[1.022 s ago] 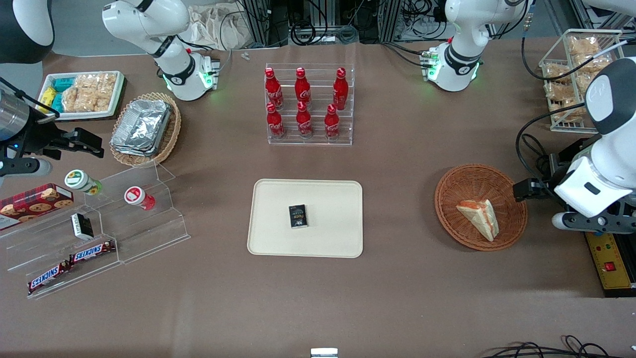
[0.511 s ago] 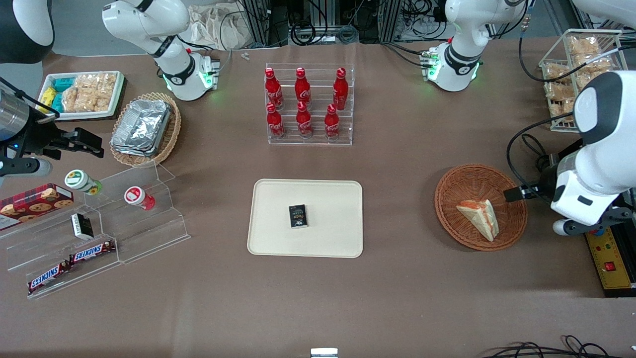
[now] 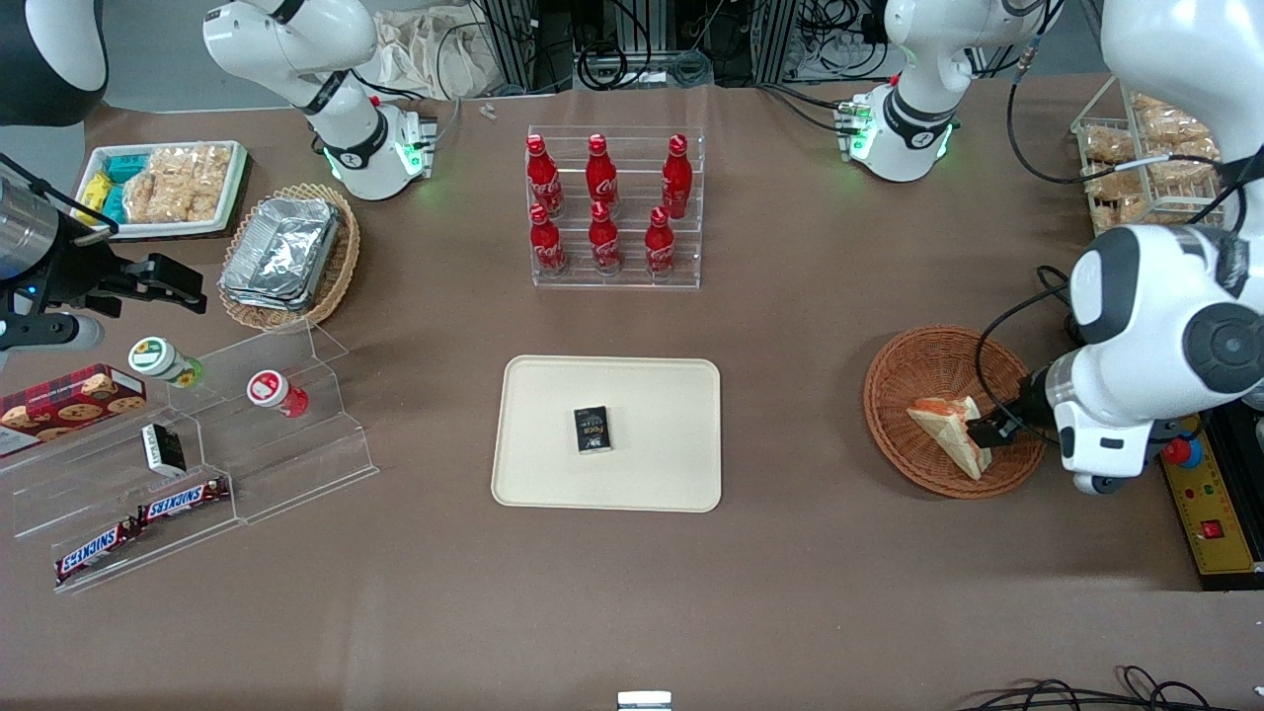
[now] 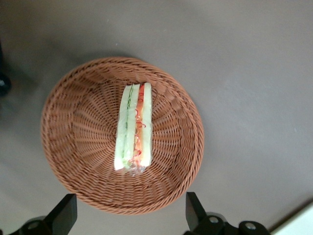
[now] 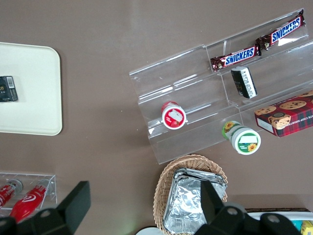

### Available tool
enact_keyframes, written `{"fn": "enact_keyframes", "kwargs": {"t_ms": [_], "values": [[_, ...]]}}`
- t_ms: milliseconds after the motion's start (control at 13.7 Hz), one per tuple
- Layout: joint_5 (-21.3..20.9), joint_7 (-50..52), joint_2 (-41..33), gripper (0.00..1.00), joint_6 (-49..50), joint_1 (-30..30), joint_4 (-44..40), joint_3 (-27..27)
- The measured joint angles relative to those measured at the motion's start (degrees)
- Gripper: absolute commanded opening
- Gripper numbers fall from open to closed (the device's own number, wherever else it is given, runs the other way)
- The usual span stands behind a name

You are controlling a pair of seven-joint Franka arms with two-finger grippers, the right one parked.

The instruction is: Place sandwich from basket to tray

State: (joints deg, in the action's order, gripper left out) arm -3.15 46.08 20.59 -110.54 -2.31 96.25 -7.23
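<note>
The sandwich (image 3: pixel 946 425), a wrapped wedge with green and red filling, lies in the round reddish-brown basket (image 3: pixel 918 367) toward the working arm's end of the table. My left gripper (image 3: pixel 990 432) hangs above the basket's rim beside the sandwich. In the left wrist view the sandwich (image 4: pixel 133 128) lies in the middle of the basket (image 4: pixel 73 127). The gripper (image 4: pixel 131 218) is open, its two dark fingers (image 4: pixel 195 213) spread wide over the rim with nothing between them. The cream tray (image 3: pixel 657 395) lies mid-table and carries a small black packet (image 3: pixel 592 430).
A clear rack of red bottles (image 3: pixel 612 207) stands farther from the front camera than the tray. A wire basket of snack bags (image 3: pixel 1136 158) and a yellow-black control box (image 3: pixel 1210 523) flank the working arm. Acrylic snack shelves (image 3: pixel 197 444) and a foil-container basket (image 3: pixel 286 257) sit toward the parked arm's end.
The left arm has lowered the gripper above the basket's rim, bringing it closer to the sandwich. The sandwich and basket have not moved.
</note>
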Motion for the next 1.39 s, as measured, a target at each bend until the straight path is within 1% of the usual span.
{"fn": "enact_keyframes", "kwargs": {"t_ms": [292,438,657,1096,1242,1388], "values": [[-0.1,8.9,4.2,1.0,-7.7,0.0,0.2,0.1],[-1.9,10.5,6.2,1.0,-9.4,0.1,0.3,0.0],[-3.5,11.0,7.8,1.0,-9.6,0.2,0.3,0.0],[-3.7,11.0,8.2,1.0,-9.8,0.2,1.7,0.0],[-3.8,11.0,8.2,1.0,-12.8,0.2,4.0,0.0],[-4.0,11.0,8.0,1.0,-18.1,0.1,7.9,0.0]]}}
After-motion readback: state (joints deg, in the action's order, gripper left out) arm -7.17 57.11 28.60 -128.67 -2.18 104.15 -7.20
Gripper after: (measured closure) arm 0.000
